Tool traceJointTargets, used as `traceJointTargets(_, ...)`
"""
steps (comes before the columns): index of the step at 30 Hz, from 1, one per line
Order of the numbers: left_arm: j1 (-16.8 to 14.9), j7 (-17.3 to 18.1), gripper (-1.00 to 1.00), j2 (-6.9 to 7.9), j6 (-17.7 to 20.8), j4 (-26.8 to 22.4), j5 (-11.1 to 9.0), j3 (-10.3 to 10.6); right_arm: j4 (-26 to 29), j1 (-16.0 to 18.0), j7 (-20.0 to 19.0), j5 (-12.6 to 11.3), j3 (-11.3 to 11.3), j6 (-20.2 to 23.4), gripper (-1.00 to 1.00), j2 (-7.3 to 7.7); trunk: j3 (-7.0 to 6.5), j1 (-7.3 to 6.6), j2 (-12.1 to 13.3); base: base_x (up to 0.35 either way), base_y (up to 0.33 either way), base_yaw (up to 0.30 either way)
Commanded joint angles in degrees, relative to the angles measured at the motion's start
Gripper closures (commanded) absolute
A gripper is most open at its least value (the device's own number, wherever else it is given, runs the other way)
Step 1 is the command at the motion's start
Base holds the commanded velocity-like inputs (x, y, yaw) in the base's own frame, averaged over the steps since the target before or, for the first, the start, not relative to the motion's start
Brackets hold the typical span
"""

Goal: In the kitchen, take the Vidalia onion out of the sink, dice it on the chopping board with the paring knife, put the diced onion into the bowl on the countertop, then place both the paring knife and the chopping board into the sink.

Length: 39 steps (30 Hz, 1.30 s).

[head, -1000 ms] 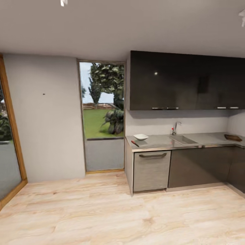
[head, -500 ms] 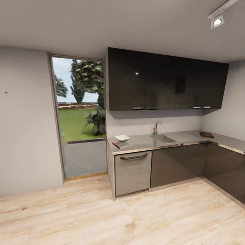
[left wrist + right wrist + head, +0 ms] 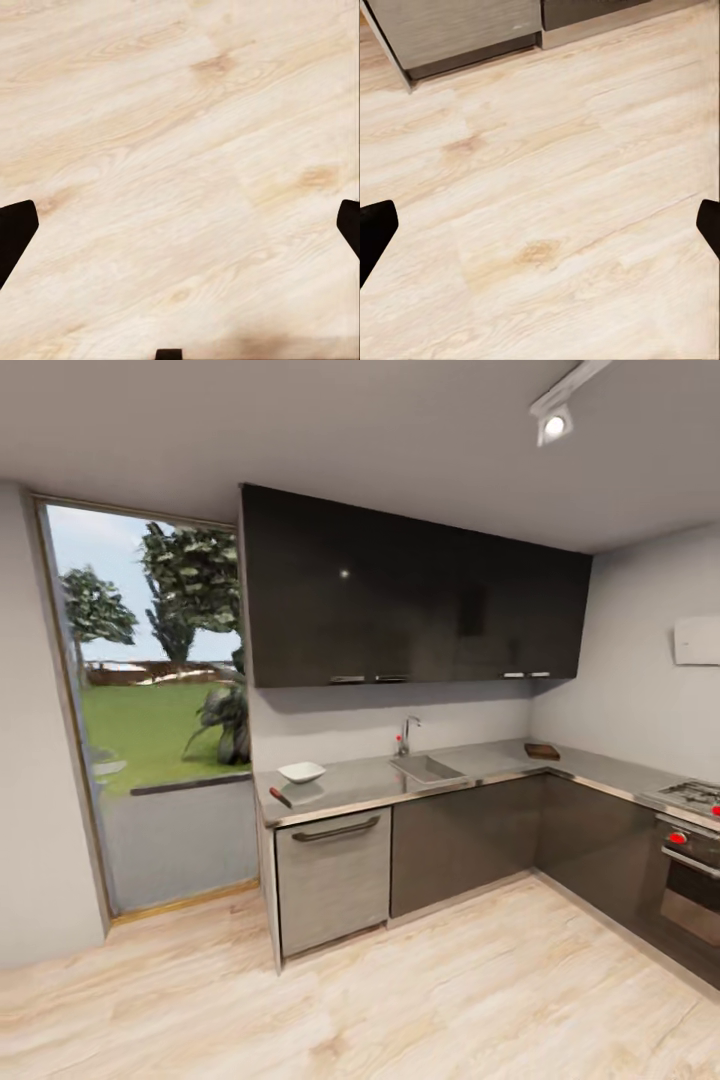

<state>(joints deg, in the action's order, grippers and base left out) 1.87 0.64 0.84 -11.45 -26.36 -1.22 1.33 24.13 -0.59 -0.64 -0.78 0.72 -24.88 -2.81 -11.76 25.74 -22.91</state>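
Pale wooden floor [image 3: 180,150] lies under both wrist cameras. Your left fingers [image 3: 16,232] and right fingers [image 3: 376,229] show as dark tips at opposite frame edges, spread wide and holding nothing. Beyond, in the head view, the tabletop [image 3: 470,765] runs along the far wall: the bowl [image 3: 301,771] and paring knife [image 3: 280,797] sit near its window-side end, the sink [image 3: 428,768] midway, the chopping board [image 3: 542,751] near the corner. The onion cannot be made out from here. You are in the approach step; next, drive up to the sink.
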Motion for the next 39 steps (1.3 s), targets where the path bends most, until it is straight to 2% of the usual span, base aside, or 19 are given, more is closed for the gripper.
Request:
traceJointTargets(1, 0.1, 0.1, -1.0, 0.04, -0.1, -0.1, -0.1, 0.1, 0.0, 0.0, -0.1, -0.1, 0.1, -0.1, -1.0, 0.0, -0.01, 0.04, 0.0, 0.236, -0.227, -0.28)
traceJointTargets(17, 0.1, 0.1, -1.0, 0.04, -0.1, -0.1, -0.1, 0.2, 0.0, 0.0, 0.0, -0.1, 0.0, -0.1, -1.0, 0.0, 0.07, 0.04, 0.0, 0.235, -0.227, -0.277)
traceJointTargets(39, 0.1, 0.1, -1.0, 0.04, -0.1, -0.2, -0.1, 0.2, 0.0, 0.0, 0.0, -0.1, 0.0, -0.1, -1.0, 0.0, 1.69, 0.04, 0.0, 0.236, -0.227, -0.177)
